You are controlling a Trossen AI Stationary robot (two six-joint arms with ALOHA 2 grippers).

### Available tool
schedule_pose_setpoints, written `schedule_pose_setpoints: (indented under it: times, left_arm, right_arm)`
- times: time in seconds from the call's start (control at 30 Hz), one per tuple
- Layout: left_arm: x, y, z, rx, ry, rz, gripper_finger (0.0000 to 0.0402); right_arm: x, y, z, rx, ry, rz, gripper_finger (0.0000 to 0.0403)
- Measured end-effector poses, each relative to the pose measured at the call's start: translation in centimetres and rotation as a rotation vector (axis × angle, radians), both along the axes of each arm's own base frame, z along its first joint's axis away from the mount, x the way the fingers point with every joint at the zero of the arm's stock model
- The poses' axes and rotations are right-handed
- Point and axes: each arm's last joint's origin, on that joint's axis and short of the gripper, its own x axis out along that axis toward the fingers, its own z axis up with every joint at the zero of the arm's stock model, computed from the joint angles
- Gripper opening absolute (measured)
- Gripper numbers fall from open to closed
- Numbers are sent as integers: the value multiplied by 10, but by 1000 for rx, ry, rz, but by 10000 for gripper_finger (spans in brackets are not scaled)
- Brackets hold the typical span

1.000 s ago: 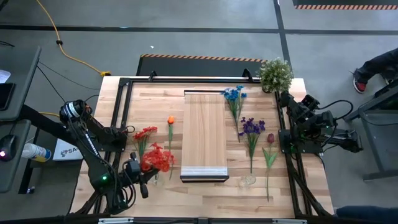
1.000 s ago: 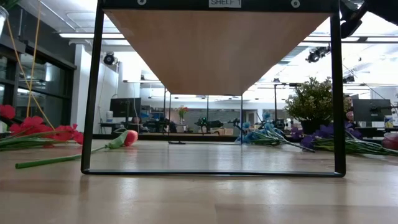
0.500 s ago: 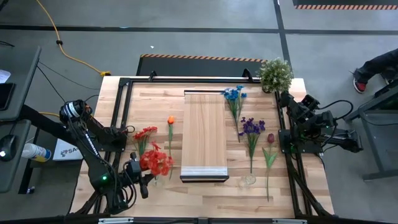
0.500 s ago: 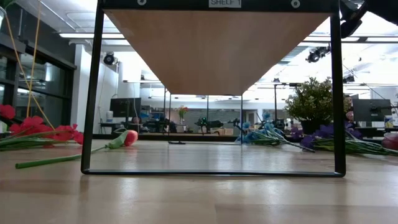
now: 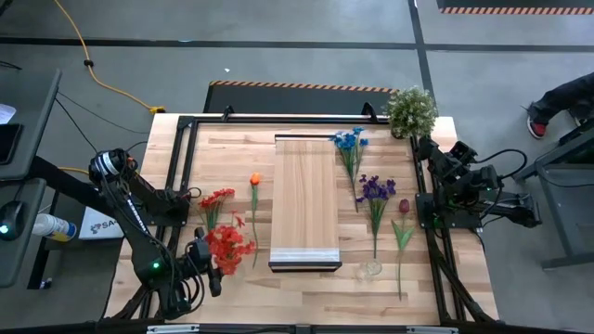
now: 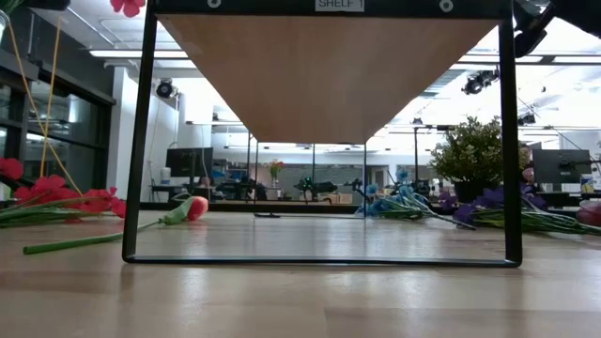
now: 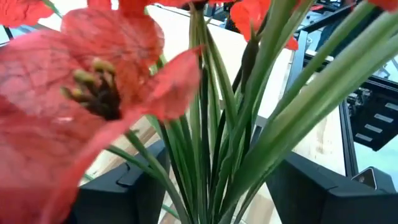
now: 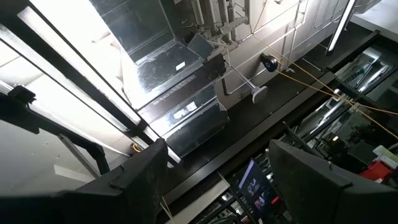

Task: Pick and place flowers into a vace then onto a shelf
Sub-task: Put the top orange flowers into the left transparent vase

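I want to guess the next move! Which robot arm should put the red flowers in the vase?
Probably the left. Its hand is partly open around the red flowers. The right hand is parked by the table's far edge, though nearer the glass vase.

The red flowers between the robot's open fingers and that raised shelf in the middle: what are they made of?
The red flowers between the left gripper's open fingers look artificial: thin fabric-like petals with printed dark veins, and smooth, glossy, plastic-looking green stems. The shelf looks like pale wood with a matte finish, its lengthwise grain showing from above; it sits in a thin black frame, probably metal.
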Motion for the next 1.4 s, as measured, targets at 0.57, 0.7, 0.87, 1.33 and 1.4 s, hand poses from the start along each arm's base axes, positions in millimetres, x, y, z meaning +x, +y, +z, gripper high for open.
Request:
schedule_pose_setpoints:
  times: [0.57,0.7,0.87,1.33,1.4]
  left_arm:
    - [-4,4,8,22,77,-63,296]
    - [-5,5,9,6,116,-79,296]
    - [-8,6,10,-7,146,-95,292]
    - [-39,6,27,-60,127,-203,292]
    - [-43,6,29,-69,121,-219,292]
  right_arm:
    - [0,0,0,-3,1,3,267]
    - [0,0,0,-6,1,6,267]
    - [0,0,0,-6,2,6,267]
    - [0,0,0,-8,2,3,267]
    - [0,0,0,-8,2,3,266]
